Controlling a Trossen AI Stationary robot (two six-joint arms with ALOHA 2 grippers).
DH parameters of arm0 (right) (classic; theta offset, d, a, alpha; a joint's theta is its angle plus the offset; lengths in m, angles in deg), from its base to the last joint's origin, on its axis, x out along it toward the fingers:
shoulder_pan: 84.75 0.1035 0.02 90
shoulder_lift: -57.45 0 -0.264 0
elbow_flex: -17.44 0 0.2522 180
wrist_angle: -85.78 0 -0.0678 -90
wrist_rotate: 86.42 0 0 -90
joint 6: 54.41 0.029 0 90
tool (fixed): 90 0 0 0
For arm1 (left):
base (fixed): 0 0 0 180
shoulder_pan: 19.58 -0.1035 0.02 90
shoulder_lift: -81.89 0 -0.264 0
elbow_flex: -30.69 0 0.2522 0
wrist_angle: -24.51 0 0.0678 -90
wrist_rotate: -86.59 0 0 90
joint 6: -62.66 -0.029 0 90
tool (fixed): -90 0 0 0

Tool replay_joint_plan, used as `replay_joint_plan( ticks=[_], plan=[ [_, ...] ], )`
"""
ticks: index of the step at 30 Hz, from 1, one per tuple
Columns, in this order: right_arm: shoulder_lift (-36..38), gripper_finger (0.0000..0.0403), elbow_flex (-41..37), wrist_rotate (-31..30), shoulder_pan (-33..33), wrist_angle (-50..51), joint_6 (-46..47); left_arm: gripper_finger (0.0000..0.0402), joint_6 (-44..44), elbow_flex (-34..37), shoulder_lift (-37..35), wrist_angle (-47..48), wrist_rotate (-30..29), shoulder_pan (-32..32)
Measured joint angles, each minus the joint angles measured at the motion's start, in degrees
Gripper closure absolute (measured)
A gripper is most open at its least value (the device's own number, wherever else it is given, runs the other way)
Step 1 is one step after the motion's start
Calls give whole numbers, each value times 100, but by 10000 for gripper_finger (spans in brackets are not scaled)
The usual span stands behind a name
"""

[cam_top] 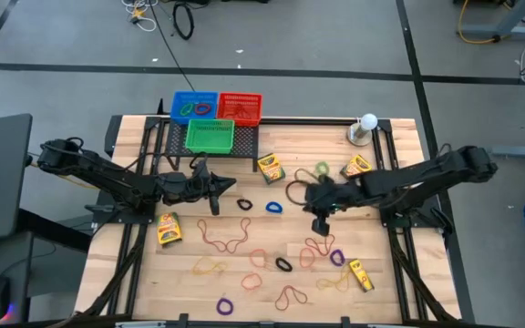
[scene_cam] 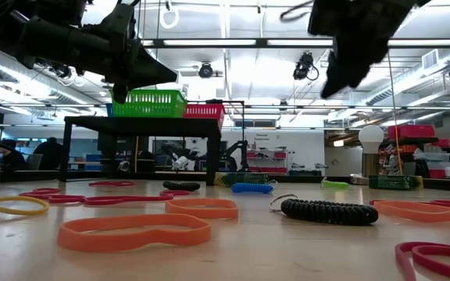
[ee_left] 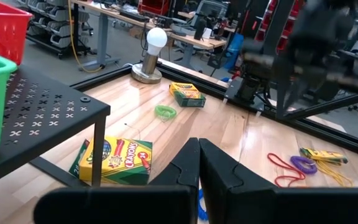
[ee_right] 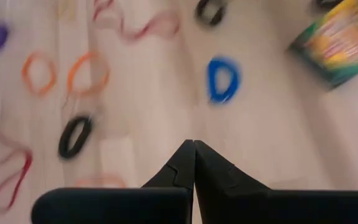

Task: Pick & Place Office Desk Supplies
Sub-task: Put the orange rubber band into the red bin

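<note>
Rubber bands in many colours lie flat across the wooden table (cam_top: 381, 301), among them a blue one (cam_top: 272, 207) and a black one (cam_top: 284, 265). Several yellow crayon boxes lie flat too: one (cam_top: 271, 168) near the rack, one (cam_top: 356, 166) at the far right, one (cam_top: 168, 228) at the left. My left gripper (cam_top: 231, 187) is shut and holds nothing; it hangs level in front of the rack, above the table. My right gripper (cam_top: 320, 228) is shut and empty, slanting down over the table's middle, clear of the bands. In its wrist view the blue band (ee_right: 221, 79) lies ahead of the fingertips (ee_right: 193, 144).
A black rack (cam_top: 158, 150) at the far left carries a green basket (cam_top: 210, 136), a blue basket (cam_top: 194, 105) and a red basket (cam_top: 240, 107). A white ball on a round base (cam_top: 365, 128) stands at the far right. Another crayon box (cam_top: 361, 274) lies near the front right.
</note>
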Motion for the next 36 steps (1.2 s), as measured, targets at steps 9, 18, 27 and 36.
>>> replay_joint_plan(
  ticks=[9, 18, 27, 36],
  plan=[
    [-703, 394, 0, 978, 834, 272, 119, 394, 0, 0, -3, -4, -1, 0],
    [-997, 373, -1, 1044, 1805, 678, 1510, 394, 2, 0, -4, 17, -1, 0],
    [-994, 263, 0, 933, 2129, 1032, 1965, 394, 2, 0, -4, -2, -1, 2],
    [-1872, 225, 319, 285, 1875, 153, 1049, 394, 1, 0, -4, 0, 0, 1]
  ],
)
